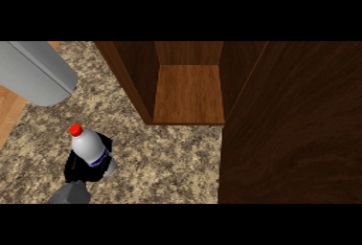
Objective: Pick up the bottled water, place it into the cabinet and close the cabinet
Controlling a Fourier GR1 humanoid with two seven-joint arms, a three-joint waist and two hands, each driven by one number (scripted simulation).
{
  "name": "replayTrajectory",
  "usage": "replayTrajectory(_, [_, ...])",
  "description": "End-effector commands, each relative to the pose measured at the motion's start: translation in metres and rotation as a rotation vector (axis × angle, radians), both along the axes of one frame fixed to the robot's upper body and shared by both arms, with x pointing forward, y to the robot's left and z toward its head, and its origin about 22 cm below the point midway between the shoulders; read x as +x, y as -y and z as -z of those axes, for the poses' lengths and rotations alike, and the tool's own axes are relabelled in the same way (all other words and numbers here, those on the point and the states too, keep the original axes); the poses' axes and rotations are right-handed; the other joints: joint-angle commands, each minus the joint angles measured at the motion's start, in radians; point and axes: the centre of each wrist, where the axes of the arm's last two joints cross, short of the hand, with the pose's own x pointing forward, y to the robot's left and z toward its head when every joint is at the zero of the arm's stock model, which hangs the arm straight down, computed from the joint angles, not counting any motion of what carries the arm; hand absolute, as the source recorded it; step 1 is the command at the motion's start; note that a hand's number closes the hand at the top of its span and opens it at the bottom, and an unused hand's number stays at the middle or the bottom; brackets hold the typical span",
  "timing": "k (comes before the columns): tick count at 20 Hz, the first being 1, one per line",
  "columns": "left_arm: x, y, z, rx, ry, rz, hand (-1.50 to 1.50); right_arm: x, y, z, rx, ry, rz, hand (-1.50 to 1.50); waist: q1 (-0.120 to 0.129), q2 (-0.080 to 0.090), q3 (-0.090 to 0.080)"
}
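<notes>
With its fingers curled round the water bottle [90, 145] at about eight o'clock on the counter [170, 158], the left hand [86, 168] should keep it upright and carry it toward one o'clock onto the open cabinet [189, 95] shelf, clearing the door [293, 129]

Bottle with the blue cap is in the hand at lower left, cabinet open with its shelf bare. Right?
Not quite: the head view shows a red cap, not blue. The bottle is in the hand at lower left, and the cabinet is open with its shelf bare.
</notes>
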Motion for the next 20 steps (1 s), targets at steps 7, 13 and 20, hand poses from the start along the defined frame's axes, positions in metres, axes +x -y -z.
replayTrajectory(7, [0.014,0.057,-0.078,0.037,0.086,0.051,1.50,0.002,-0.003,0.008,0.023,-0.021,-0.005,-1.50,-0.004,0.001,0.000])
replayTrajectory(13, [0.050,0.110,-0.108,0.115,0.126,0.036,1.50,0.007,-0.020,-0.014,0.030,0.014,-0.020,-1.50,-0.014,0.004,-0.001])
replayTrajectory(20, [0.083,0.149,-0.144,0.182,0.132,0.043,1.50,0.004,-0.011,0.003,0.016,-0.021,-0.014,-1.50,-0.019,0.005,-0.001])
